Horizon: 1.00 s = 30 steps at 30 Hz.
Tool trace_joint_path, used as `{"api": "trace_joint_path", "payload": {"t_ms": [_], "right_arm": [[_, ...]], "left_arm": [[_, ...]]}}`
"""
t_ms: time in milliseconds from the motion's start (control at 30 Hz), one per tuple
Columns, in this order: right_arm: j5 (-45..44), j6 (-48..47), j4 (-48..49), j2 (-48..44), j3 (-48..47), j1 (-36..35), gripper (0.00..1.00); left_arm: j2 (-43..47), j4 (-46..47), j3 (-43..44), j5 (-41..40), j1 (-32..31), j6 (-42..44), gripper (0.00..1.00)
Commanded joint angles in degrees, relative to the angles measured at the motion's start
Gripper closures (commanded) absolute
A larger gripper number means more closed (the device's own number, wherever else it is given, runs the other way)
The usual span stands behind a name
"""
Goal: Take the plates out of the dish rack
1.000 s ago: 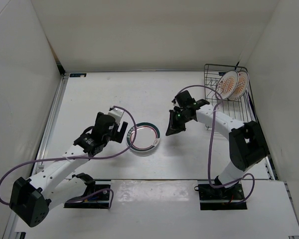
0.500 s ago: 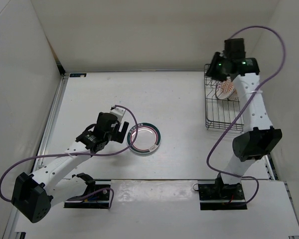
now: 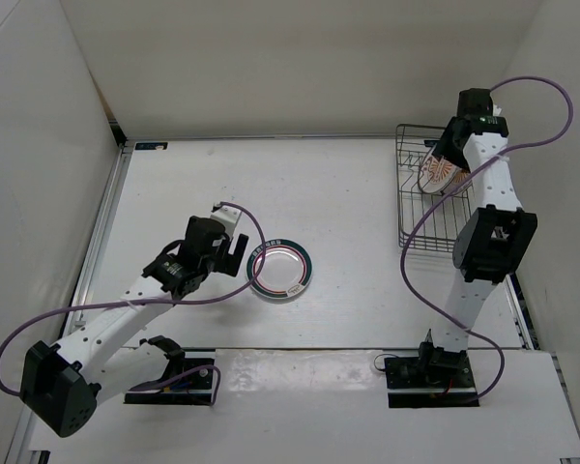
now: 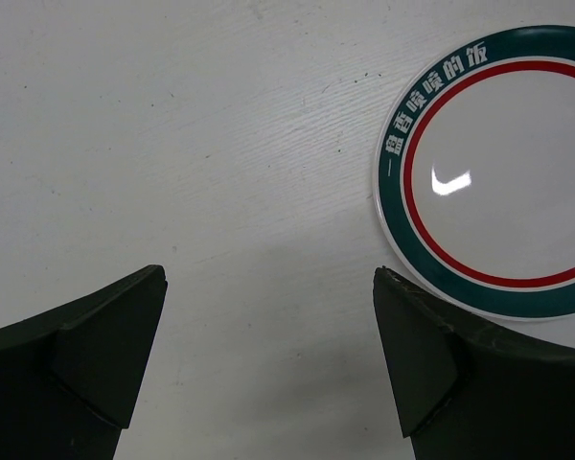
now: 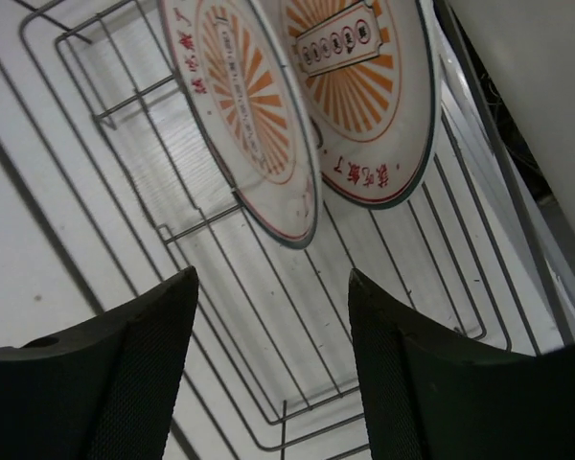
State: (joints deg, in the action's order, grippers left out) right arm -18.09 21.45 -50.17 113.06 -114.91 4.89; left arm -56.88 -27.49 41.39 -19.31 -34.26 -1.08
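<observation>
From the tabletop (image 3: 358,184) the right arm (image 3: 485,237) stands tall and bends down over the dish rack (image 3: 413,227). Its right pincer (image 5: 270,287) is spread and empty, with two sunburst plates (image 5: 244,105) upright just ahead. The left arm (image 3: 126,314) reaches forward (low, slanting), its left pincer (image 4: 268,287) spread and the ringed plate (image 4: 503,172) flat just ahead, rightward.

The ringed plate (image 3: 282,270), small and white with a dark green outer band and a thin red inner ring, lies flat and face up on the bench (image 3: 203,184), well apart from the dish rack (image 3: 400,198). That rectangular metal wire basket sits at the bench's far right. In its far end the two sunburst plates (image 5: 244,105), white with orange-rayed centres, stand tilted on edge, side by side and overlapping.
</observation>
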Motion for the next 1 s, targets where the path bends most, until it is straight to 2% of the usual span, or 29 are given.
{"api": "trace_joint_path", "payload": {"t_ms": [0, 367, 467, 800, 900, 967], "right_arm": [[-2.8, -2.5, 1.6, 1.3, -1.9, 2.6, 0.32], [4.8, -6.6, 3.9, 10.2, -5.1, 6.2, 0.30], [6.6, -8.7, 5.6, 11.6, -5.2, 6.1, 0.35], [8.9, -8.0, 7.4, 14.2, -5.3, 6.4, 0.67], [9.1, -7.7, 8.4, 13.3, -3.3, 6.4, 0.63], [8.8, -7.4, 9.6, 12.1, -2.1, 6.4, 0.46]], "left_arm": [[1.6, -0.9, 1.9, -0.8, -0.1, 0.0, 0.00], [-0.2, -2.1, 3.2, -1.5, 0.0, 0.5, 0.00], [-0.8, -2.2, 3.4, -1.6, -0.1, 0.6, 0.00], [-2.3, -2.9, 4.1, -2.0, -0.2, 0.7, 0.00], [-2.4, -2.8, 4.0, -2.1, -0.1, 0.6, 0.00], [-2.4, -3.0, 4.0, -2.3, -0.1, 0.7, 0.00]]}}
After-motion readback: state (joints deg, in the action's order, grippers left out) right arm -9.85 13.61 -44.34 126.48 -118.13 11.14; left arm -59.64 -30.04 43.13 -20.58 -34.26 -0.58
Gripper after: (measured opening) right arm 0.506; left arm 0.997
